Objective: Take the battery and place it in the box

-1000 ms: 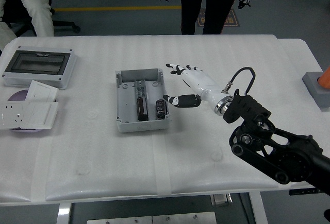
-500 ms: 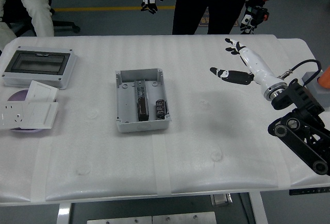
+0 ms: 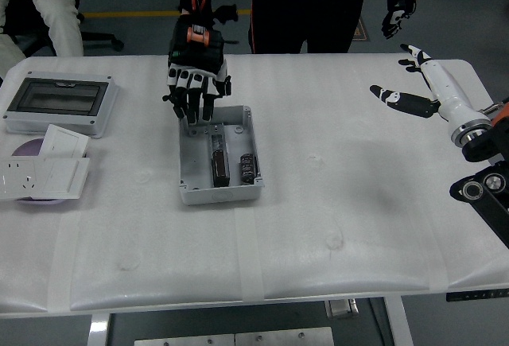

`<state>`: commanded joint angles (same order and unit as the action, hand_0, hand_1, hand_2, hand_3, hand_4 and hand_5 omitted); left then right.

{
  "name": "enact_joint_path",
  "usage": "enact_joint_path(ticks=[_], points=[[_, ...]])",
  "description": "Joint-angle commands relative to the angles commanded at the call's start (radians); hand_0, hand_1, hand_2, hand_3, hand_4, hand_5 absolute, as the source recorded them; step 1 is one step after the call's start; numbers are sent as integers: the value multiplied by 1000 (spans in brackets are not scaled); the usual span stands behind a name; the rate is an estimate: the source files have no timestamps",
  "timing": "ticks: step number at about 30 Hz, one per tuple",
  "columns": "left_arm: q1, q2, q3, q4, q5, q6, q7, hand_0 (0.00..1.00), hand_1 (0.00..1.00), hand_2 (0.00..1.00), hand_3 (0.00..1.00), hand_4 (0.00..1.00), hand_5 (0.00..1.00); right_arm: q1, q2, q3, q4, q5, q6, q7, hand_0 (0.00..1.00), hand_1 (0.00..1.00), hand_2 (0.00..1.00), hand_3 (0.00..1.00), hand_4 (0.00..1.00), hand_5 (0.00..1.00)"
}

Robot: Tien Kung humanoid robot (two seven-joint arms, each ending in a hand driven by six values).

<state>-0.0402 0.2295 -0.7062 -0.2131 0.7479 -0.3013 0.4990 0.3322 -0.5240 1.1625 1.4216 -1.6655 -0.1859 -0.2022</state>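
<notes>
Head view: right hand [image 3: 413, 83], fingers spread and empty, has withdrawn to the table's right edge from beside the box [image 3: 219, 155]. Well to its left the battery [image 3: 249, 167], a dark cylinder, lies inside the box; placement looks complete. A person's gloved hand [image 3: 195, 75] now reaches over the box's far end.

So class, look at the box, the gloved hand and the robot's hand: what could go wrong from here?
1. A person's gloved hand reaches over the far end of the box; it could shift the box or disturb the battery lying inside.
2. The robot's right hand hangs open near the table's far right corner; any move back toward the box might meet the gloved hand.
</notes>
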Motion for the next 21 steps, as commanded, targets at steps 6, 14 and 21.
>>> enact_joint_path(ticks=[6,14,21], points=[[-2,0,2,0,1,-1,1,366,596,550,569,664,2,6,-30,24,1,-6,10,-8,998,813,842,929,882,514],[-7,-1,4,1,0,-1,0,367,598,552,569,664,2,4,-45,50,-6,-7,16,-12,998,808,838,917,878,518],[1,-3,-4,0,5,-2,5,367,599,553,570,663,2,-2,-45,60,-9,-5,16,-10,998,805,837,915,875,528]])
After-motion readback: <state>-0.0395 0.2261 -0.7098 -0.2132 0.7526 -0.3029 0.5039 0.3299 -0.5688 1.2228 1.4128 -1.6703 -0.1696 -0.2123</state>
